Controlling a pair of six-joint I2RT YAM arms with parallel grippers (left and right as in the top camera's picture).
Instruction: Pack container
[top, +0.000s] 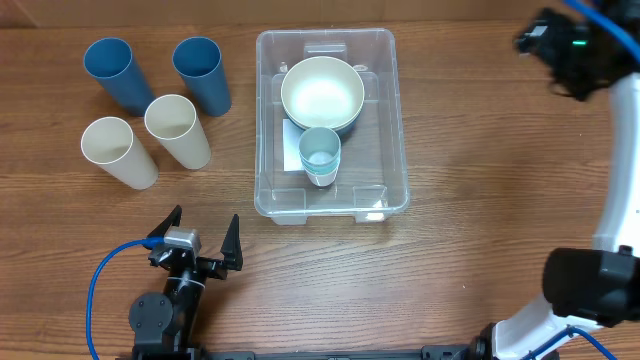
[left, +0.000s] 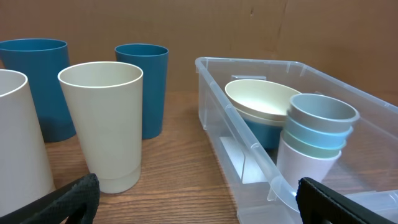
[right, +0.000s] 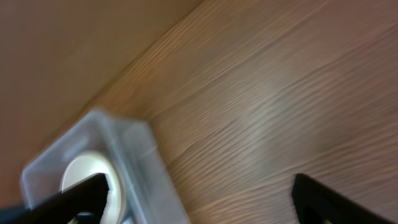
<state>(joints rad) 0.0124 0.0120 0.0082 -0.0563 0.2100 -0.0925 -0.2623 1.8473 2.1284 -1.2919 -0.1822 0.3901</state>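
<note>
The clear plastic container (top: 385, 120) stands at the table's middle; it also shows in the left wrist view (left: 249, 143) and, blurred, in the right wrist view (right: 134, 155). Inside it are a cream bowl (top: 322, 94) stacked on a blue bowl and a stack of small cups (top: 320, 155). My left gripper (top: 203, 240) is open and empty near the front edge, left of the container. My right gripper (right: 199, 199) is open and empty, raised at the far right (top: 570, 45).
Two blue tumblers (top: 118, 75) (top: 202, 74) and two cream tumblers (top: 118, 152) (top: 177, 130) stand upright left of the container. A blue cable (top: 100, 290) runs beside the left arm's base.
</note>
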